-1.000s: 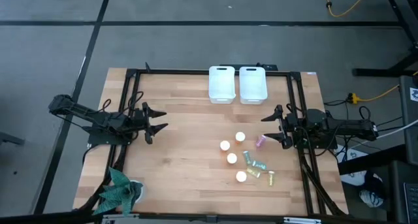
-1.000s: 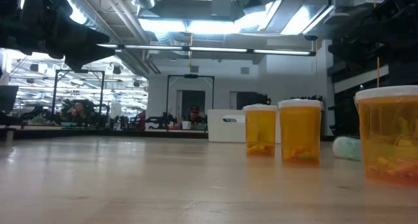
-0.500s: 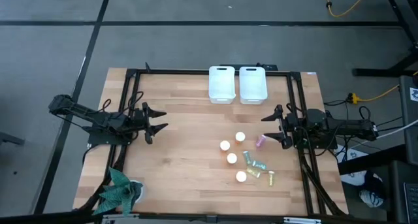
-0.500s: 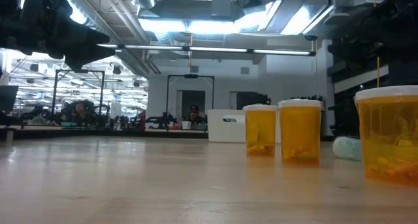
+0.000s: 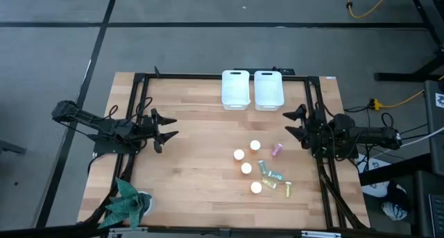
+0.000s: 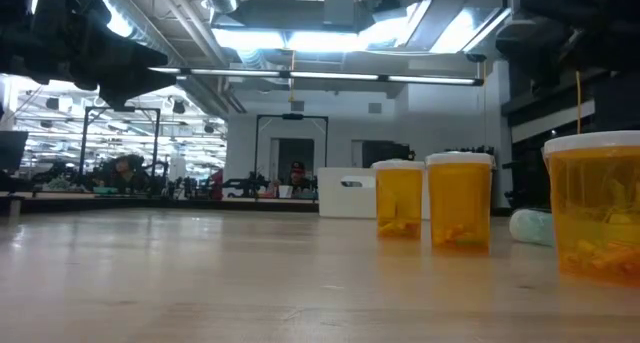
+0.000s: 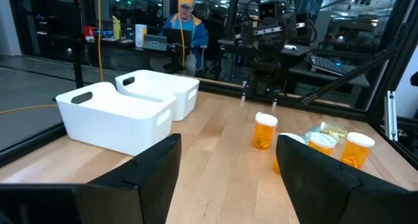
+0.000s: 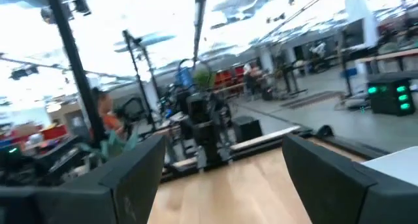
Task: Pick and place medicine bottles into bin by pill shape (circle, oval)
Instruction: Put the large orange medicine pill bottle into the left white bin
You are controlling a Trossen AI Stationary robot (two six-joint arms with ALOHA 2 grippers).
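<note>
Several medicine bottles stand or lie in a cluster right of the table's middle: orange ones with white caps [image 5: 255, 146] [image 5: 239, 155] [image 5: 246, 168] [image 5: 256, 187] upright, a pink one [image 5: 276, 150], green ones [image 5: 263, 166] [image 5: 275, 175] and a yellow one [image 5: 286, 190] lying. Three orange bottles show in the low view [image 6: 399, 198] and four in the left wrist view [image 7: 264, 130]. My left gripper [image 5: 168, 127] is open and empty at the table's left. My right gripper [image 5: 294, 123] is open and empty at the right, just beyond the pink bottle.
Two white bins [image 5: 235, 89] [image 5: 268, 89] stand side by side at the far edge. A green crumpled thing [image 5: 126, 202] lies at the near left corner. A black frame [image 5: 142, 99] runs along the table's sides. A person sits beyond the table [image 7: 185, 28].
My right gripper has lifted and swung toward the table's far edge, its wrist view tipping up off the table; it has stayed open. The bottles and my left gripper have kept still.
</note>
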